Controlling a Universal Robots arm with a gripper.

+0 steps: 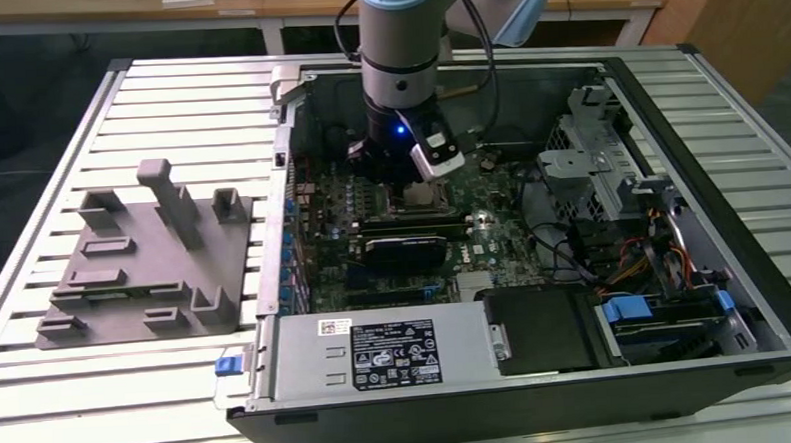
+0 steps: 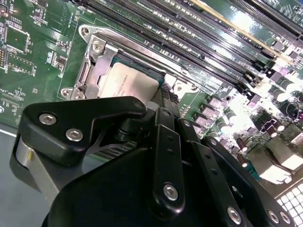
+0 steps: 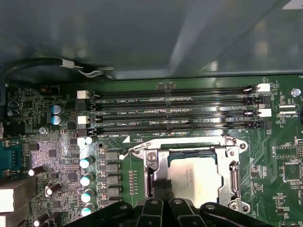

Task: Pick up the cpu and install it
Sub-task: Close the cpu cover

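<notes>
Well off to the exterior view's left of the socket frame (image 3: pixel 235 172), a grey fixture (image 1: pixel 144 262) stands on the desk (image 1: pixel 56 396). Within that frame lies the cpu (image 3: pixel 194 176), a flat square with a dull silvery lid and a thin pale rim. My gripper (image 3: pixel 161 189) hangs just over one edge of it; the gripper is shut, holding nothing. I judge the chip light, stiff and fragile underneath, and best held by opposite edges.

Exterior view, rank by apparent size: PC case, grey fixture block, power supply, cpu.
1. PC case
2. grey fixture block
3. power supply, clearly smaller than the fixture
4. cpu, by far the smallest
</notes>
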